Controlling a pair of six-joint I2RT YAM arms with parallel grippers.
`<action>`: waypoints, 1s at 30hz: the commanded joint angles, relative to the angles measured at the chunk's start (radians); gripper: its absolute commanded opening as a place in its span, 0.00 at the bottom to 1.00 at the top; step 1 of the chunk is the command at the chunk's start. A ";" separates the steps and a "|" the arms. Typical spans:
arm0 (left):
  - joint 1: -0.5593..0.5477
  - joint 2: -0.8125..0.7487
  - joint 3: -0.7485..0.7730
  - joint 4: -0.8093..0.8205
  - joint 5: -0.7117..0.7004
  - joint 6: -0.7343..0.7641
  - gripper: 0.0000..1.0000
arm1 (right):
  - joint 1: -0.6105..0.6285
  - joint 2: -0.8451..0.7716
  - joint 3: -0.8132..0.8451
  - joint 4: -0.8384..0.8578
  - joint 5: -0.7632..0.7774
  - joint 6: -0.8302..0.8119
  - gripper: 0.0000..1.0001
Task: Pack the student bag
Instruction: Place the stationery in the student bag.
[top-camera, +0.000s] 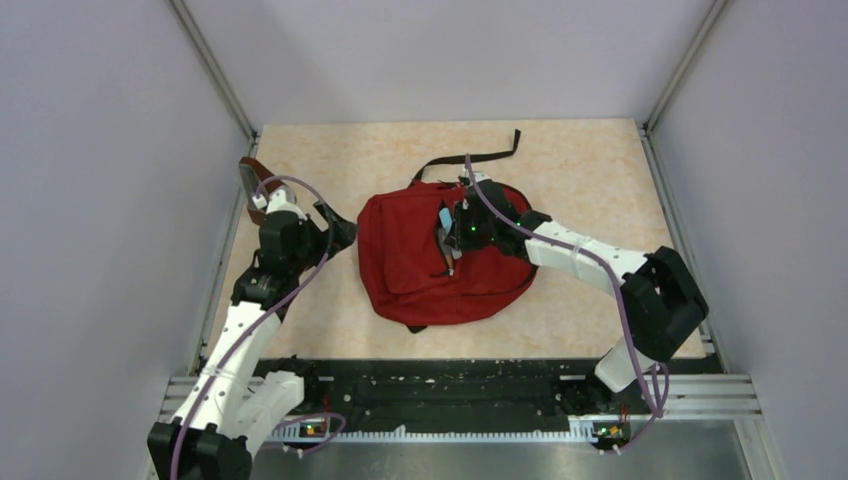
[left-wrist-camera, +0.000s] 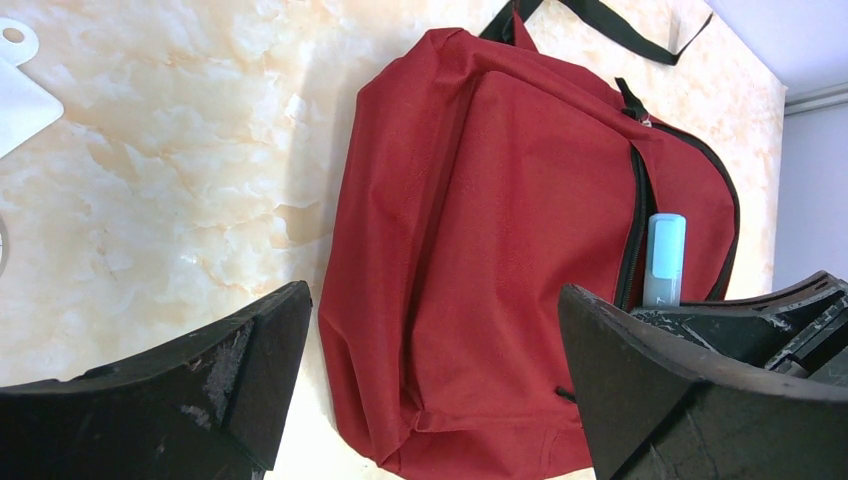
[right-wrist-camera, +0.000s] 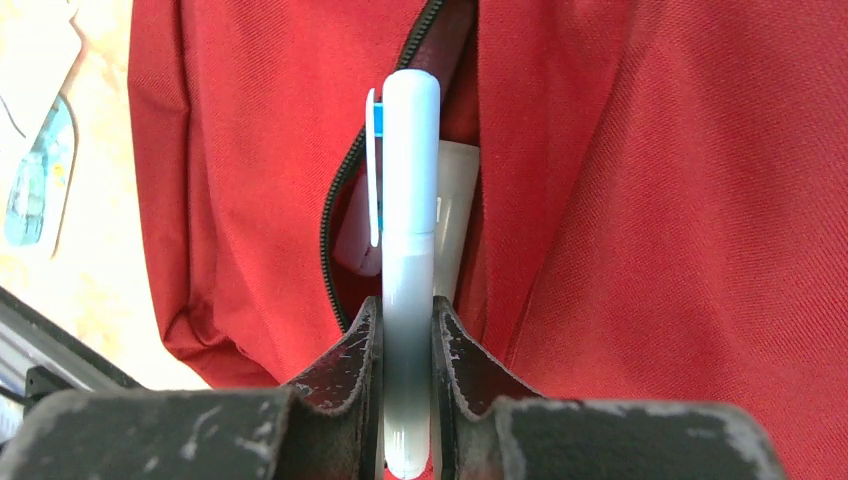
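Sitting behind the pen (right-wrist-camera: 410, 200), white items (right-wrist-camera: 458, 230) crowd bag (right-wrist-camera: 650, 200).

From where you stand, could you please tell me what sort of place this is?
Probably a lab test cell: plain walls on metal posts box in a marble-patterned table, with two arms bolted to its near rail.

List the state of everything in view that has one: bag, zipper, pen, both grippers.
Backpack, lying flat.
Zipper, open.
Pen, capped, clamped upright between the right fingers, over the zipper opening.
White item, inside the opening.
Right gripper, shut on the pen.
Left gripper, open, empty, beside the backpack.
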 joint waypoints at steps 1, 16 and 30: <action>0.007 -0.027 -0.001 0.007 -0.043 0.033 0.98 | 0.003 -0.023 -0.015 0.007 0.073 0.040 0.00; 0.017 -0.021 -0.004 -0.003 -0.066 0.053 0.98 | 0.053 0.076 0.043 0.041 -0.057 -0.006 0.00; 0.043 -0.008 -0.031 0.009 -0.037 0.045 0.98 | 0.070 0.137 0.112 0.091 -0.076 -0.043 0.27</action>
